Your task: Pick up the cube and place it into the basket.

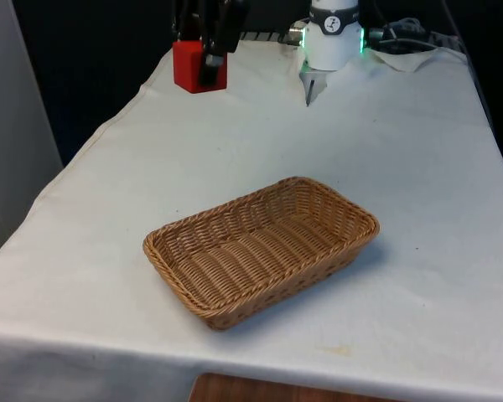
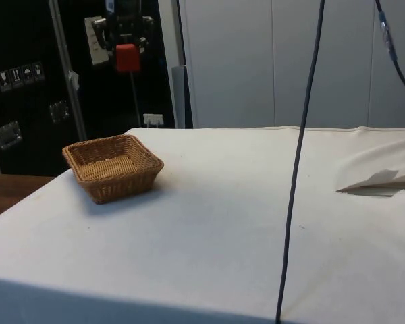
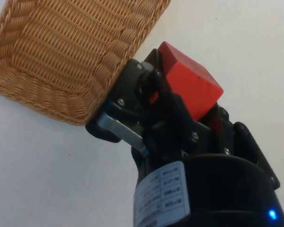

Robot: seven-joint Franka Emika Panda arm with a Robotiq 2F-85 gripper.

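A red cube (image 1: 193, 67) hangs high in the air, held between the black fingers of my gripper (image 1: 203, 65), which is shut on it. In the side view the cube (image 2: 126, 57) and gripper (image 2: 126, 48) float well above the basket (image 2: 113, 166). The woven wicker basket (image 1: 184, 237) sits on the white cloth in the middle of the table, nothing inside it. In the wrist view the red cube (image 3: 191, 86) sits clamped in the gripper (image 3: 182, 106), with the basket (image 3: 61, 56) on the cloth far below.
A crumpled fold of white cloth (image 1: 411, 57) lies at the far end of the table, at the front view's right. A black cable (image 2: 298, 162) hangs down through the side view. The table's front edge (image 1: 235, 368) is near the basket.
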